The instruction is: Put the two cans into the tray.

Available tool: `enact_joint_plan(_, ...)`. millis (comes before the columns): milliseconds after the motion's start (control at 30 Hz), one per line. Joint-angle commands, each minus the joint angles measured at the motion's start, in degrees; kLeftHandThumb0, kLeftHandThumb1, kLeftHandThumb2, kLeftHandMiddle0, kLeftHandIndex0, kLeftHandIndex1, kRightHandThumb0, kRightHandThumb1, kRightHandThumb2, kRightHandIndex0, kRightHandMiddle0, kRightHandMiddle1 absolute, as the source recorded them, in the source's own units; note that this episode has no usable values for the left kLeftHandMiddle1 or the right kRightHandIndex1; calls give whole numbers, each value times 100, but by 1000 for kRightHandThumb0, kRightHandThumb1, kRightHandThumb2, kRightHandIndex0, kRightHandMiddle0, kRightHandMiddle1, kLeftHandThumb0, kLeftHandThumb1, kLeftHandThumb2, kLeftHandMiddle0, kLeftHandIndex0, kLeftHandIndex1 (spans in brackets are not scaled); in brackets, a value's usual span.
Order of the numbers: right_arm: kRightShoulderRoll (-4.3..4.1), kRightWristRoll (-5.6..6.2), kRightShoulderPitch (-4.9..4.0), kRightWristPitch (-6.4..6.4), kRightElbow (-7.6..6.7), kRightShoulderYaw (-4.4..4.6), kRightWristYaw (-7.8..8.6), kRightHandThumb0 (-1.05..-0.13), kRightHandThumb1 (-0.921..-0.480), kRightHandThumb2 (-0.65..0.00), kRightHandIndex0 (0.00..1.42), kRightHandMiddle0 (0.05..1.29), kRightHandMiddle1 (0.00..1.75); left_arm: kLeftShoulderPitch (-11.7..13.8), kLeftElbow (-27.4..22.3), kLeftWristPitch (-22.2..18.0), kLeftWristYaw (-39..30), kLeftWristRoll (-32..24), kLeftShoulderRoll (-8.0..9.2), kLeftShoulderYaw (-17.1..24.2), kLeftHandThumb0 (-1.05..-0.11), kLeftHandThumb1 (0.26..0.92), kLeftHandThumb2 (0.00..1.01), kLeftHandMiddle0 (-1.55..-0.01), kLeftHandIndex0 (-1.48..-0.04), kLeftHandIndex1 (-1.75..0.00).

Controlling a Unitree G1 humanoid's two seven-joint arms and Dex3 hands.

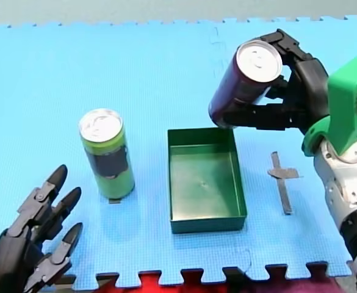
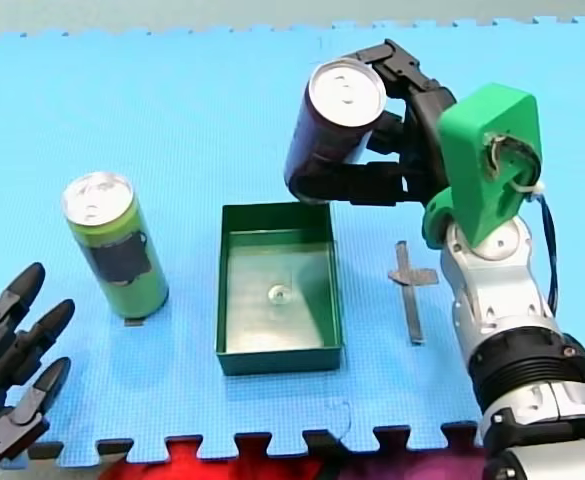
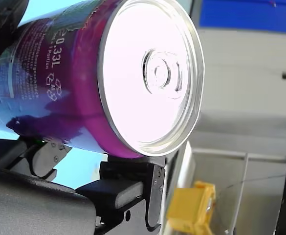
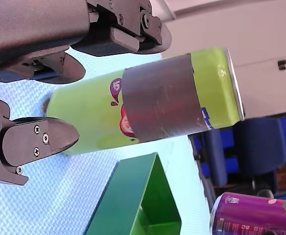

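A blue foam mat (image 1: 135, 73), dimpled and with jigsaw-toothed edges, covers the work surface. On it sits one tray (image 1: 206, 223), a shallow dark-green rectangular box with thin straight walls and nothing inside. There are two slim cylindrical cans with silver metal ends. The green can (image 1: 108, 155), banded with a dark label, stands upright on the mat to the left of the tray, apart from it. The glossy purple can (image 1: 245, 85) is tilted in the air over the tray's far right corner, with the right hand (image 1: 288, 91) curling its black fingers around the can. The left hand (image 1: 35, 244), holding nothing with fingers uncurled, is at the mat's near left corner. One grey tape cross (image 1: 282, 180) lies flat to the right of the tray.
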Motion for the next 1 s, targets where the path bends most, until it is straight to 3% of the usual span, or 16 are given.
enact_joint_plan(0, 37, 23, -72, 59, -95, 34, 19, -176, -801, -7, 938, 553, 1746, -30, 39, -37, -11, -44, 15, 32, -1048, 921, 429, -387, -284, 0)
enact_joint_plan(67, 73, 7, -67, 141, -149, 80, 37, -172, -801, -7, 937, 552, 1746, -37, 55, -47, -9, -47, 11, 40, -1048, 921, 426, -387, -284, -1)
enact_joint_plan(167, 146, -117, -22, 250, -302, 204, -87, -168, -800, -6, 936, 550, 1746, -43, 68, -54, -2, -47, 5, 50, -1048, 921, 423, -388, -284, -1)
enact_joint_plan(300, 198, -249, -26, 343, -333, 328, -168, -163, -799, -6, 933, 549, 1746, -40, 63, -58, 1, -53, -7, 57, -1048, 921, 419, -388, -285, -1)
enact_joint_plan(367, 212, -262, -61, 368, -290, 350, -148, -161, -799, -6, 931, 548, 1746, -37, 49, -51, 7, -52, -14, 58, -1048, 921, 418, -389, -285, -1)
enact_joint_plan(533, 257, -258, -209, 378, 11, 379, -16, -157, -797, -4, 929, 547, 1746, -32, 45, -33, 3, -67, -24, 66, -1048, 921, 415, -390, -285, -1)
enact_joint_plan(600, 222, -275, -291, 489, 116, 411, 112, -154, -796, -4, 928, 547, 1746, -33, 44, -32, 5, -66, -25, 69, -1048, 921, 414, -390, -285, -1)
enact_joint_plan(733, 100, -359, -489, 844, 241, 494, 345, -149, -795, -4, 928, 547, 1746, -27, 36, -47, 8, -57, -29, 69, -1048, 921, 412, -389, -285, 0)
enact_joint_plan(833, 76, -384, -552, 947, 252, 504, 376, -147, -796, -4, 928, 548, 1746, -22, 37, -62, 1, -57, -30, 69, -1048, 921, 410, -388, -285, -1)
enact_joint_plan(967, 84, -401, -580, 979, 278, 504, 343, -146, -797, -4, 930, 548, 1746, -31, 95, -101, -21, -74, -32, 82, -1048, 921, 407, -389, -286, -1)
